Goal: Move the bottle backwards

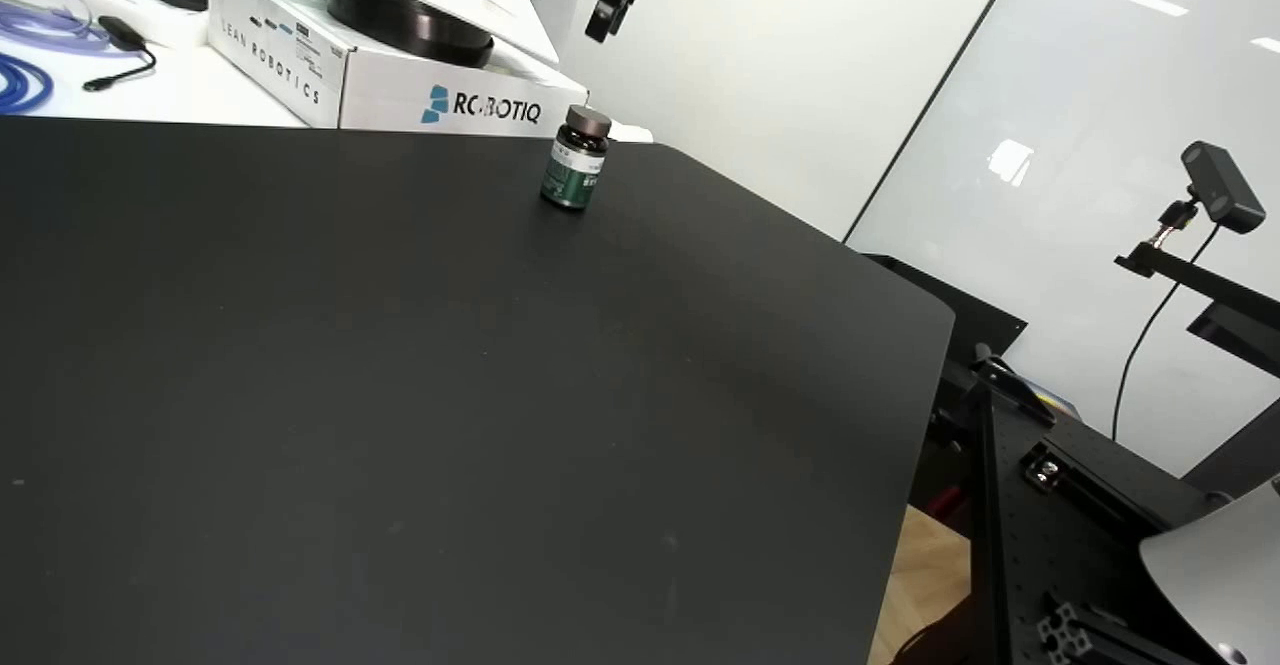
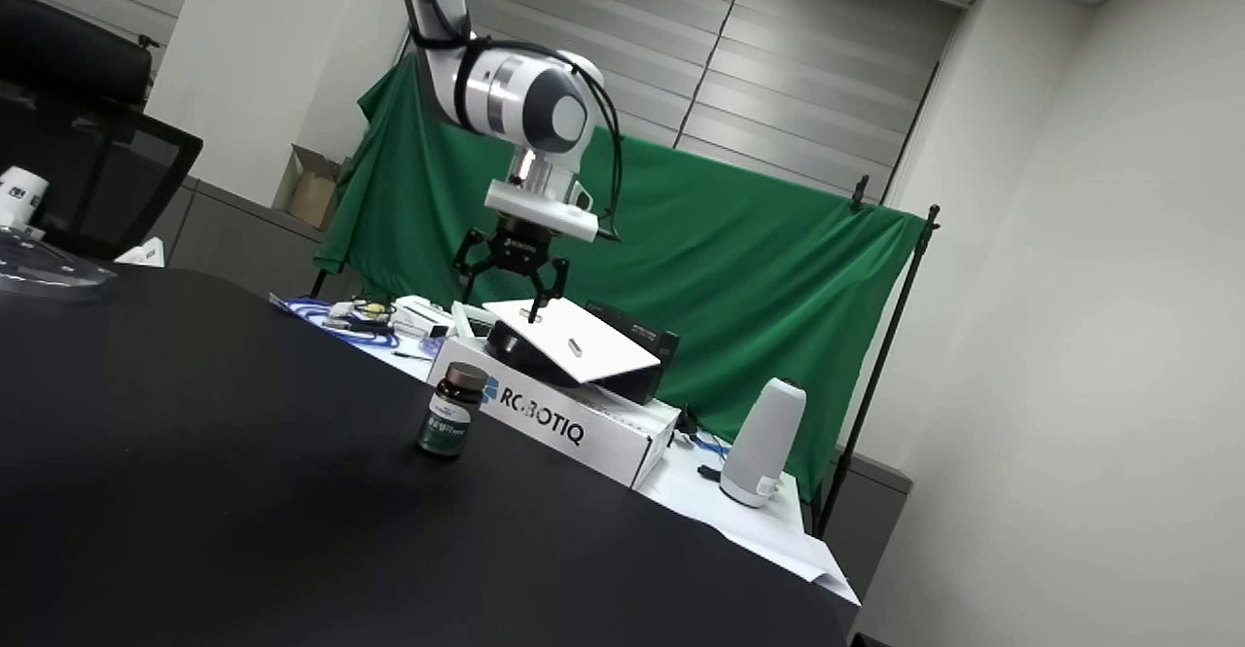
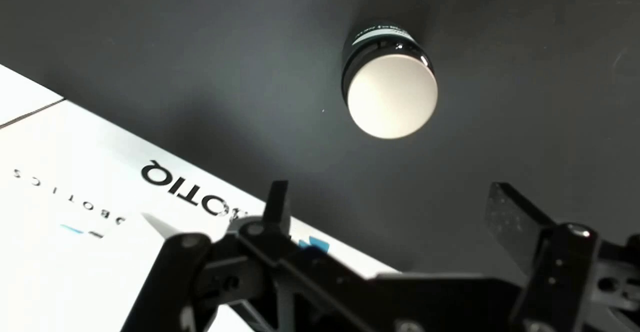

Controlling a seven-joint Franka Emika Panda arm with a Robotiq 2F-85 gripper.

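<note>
Dark green, the bottle (image 1: 574, 158) stands upright on the black table (image 1: 430, 365), near the white box (image 1: 405, 88), in an exterior view. In an exterior view, we see the gripper (image 2: 500, 307) higher up, spread wide, holding nothing. In the wrist view, the bottle is past the fingertips (image 3: 510, 214), lined up with their gap, so we think the gripper must go across, then down.
</note>
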